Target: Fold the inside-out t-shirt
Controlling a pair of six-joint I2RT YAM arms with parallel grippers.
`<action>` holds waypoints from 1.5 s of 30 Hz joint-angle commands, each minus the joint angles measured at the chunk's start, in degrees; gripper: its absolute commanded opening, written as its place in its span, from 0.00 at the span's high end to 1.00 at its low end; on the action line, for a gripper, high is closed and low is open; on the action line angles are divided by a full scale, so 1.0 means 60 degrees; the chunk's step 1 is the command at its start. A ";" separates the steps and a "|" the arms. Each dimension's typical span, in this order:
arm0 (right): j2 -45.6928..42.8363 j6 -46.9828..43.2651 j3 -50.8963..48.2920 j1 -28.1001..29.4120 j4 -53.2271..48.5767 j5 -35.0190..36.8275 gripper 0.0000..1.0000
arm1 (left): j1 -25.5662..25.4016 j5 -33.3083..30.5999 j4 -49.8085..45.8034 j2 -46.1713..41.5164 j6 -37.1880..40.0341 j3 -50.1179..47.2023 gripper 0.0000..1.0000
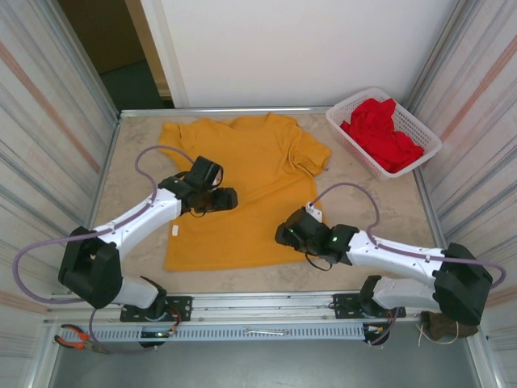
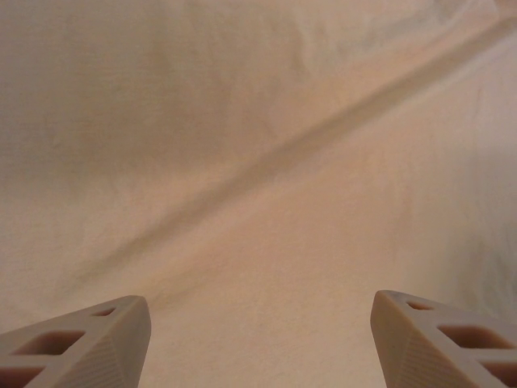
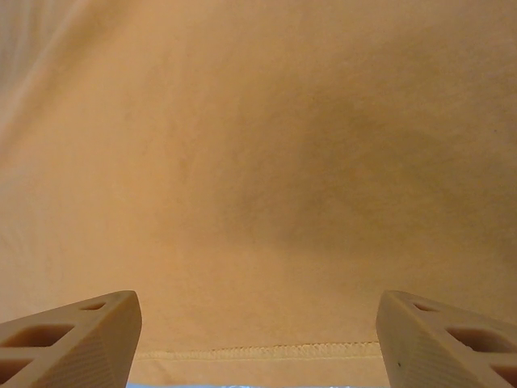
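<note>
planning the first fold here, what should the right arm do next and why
Probably lower the right gripper and close on the hem of the t-shirt: its jaws stand open, the stitched edge lies flat between them, and nothing is gripped yet. The left gripper hangs open over flat cloth too.

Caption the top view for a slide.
Left gripper and right gripper, both open, over a yellow t-shirt spread on the table; red garment in a basket far right.
</note>
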 commanded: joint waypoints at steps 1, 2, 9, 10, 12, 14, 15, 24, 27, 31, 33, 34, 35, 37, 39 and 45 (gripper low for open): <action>0.0330 0.0269 0.0589 0.0342 -0.0089 0.0994 0.22 | -0.0159 0.0296 -0.0206 0.0026 0.0043 0.0239 0.27; 0.0382 0.0199 0.0762 0.0429 -0.0209 0.1069 0.21 | -0.0247 0.0246 -0.0191 -0.0054 0.0068 0.0224 0.26; 0.0575 -0.0332 0.1880 0.0701 -0.1404 0.1963 0.03 | -0.0508 -0.0134 -0.0040 -0.0812 -0.0060 -0.0204 0.23; 0.0511 -0.0233 0.1894 0.0702 -0.1435 0.2106 0.01 | -0.0509 -0.0178 -0.0115 -0.0878 -0.0060 -0.0195 0.23; 0.0303 -0.0243 0.1780 0.0685 -0.1262 0.2215 0.01 | -0.0502 -0.0315 -0.0316 -0.1009 -0.0039 -0.0154 0.23; 0.0098 -0.0320 0.1677 0.0647 -0.1108 0.2318 0.01 | -0.0497 -0.0500 -0.0492 -0.1128 -0.0041 -0.0116 0.23; 0.0057 -0.0383 0.1702 0.0618 -0.1138 0.2364 0.01 | -0.0498 -0.0574 -0.0552 -0.1174 -0.0045 -0.0078 0.23; 0.1805 -0.0666 0.3748 0.0657 -0.4205 0.3180 0.01 | -0.0500 -0.0587 -0.0426 -0.1333 0.0169 0.0068 0.22; 0.1982 -0.1330 0.3730 0.0795 -0.3342 0.1982 0.07 | -0.0495 -0.0359 -0.0564 -0.1120 0.0396 0.0322 0.22; 0.1301 -0.0821 0.2549 0.0731 -0.1701 0.0566 0.15 | -0.0649 -0.0396 -0.1053 -0.0977 0.0597 0.0385 0.22; 0.0834 -0.0396 0.1881 0.0692 -0.0934 0.0059 0.16 | -0.0739 -0.0415 -0.1178 -0.1019 0.0683 0.0233 0.22; 0.0642 -0.0235 0.1584 0.0681 -0.0526 -0.0208 0.16 | -0.0773 -0.0389 -0.1214 -0.1038 0.0701 0.0141 0.22; 0.0448 -0.0128 0.1294 0.0629 -0.0100 -0.0501 0.17 | -0.0809 -0.0356 -0.1231 -0.1053 0.0702 0.0054 0.22; 0.0080 0.0371 0.0793 0.0613 0.0552 -0.0870 0.16 | -0.0957 -0.0350 -0.1246 -0.1080 0.0688 -0.0169 0.22; -0.0119 0.0715 0.0496 0.0592 0.0783 -0.1028 0.16 | -0.1189 -0.0394 -0.1195 -0.1052 0.0716 -0.0342 0.22; -0.0015 0.1807 0.0319 0.0675 0.0720 -0.1351 0.21 | -0.2386 -0.0737 -0.0934 -0.0706 0.0608 -0.0997 0.23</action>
